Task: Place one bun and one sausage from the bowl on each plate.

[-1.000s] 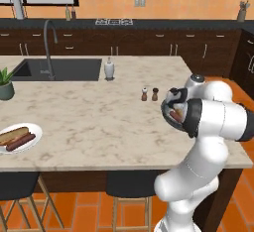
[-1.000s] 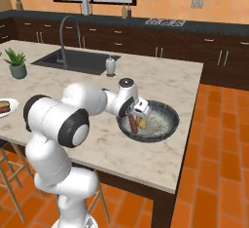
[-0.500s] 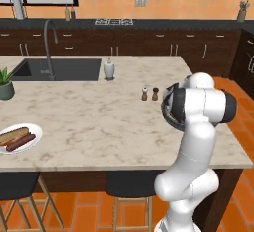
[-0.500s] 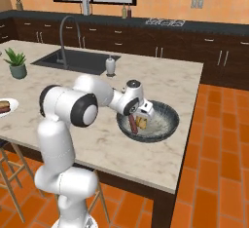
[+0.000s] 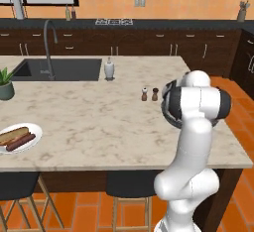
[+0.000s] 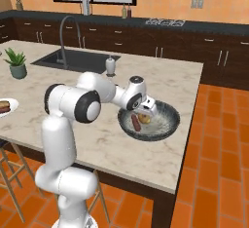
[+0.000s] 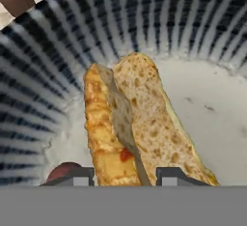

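Dark-grey and ribbed, the bowl (image 6: 163, 120) is seen on the marble counter (image 5: 99, 122) near its right end, and the gripper (image 6: 143, 116) is lowered into it. From the hand view, a split bun (image 7: 140, 123) is seen at the two fingertips (image 7: 171, 176), which are still open, the right one over its right half. A reddish sausage (image 6: 134, 122) is spotted lying in the bowl just beside the bun. Well apart, at the counter's left edge, the white plate (image 5: 31, 144) is already loaded with a bun and a sausage.
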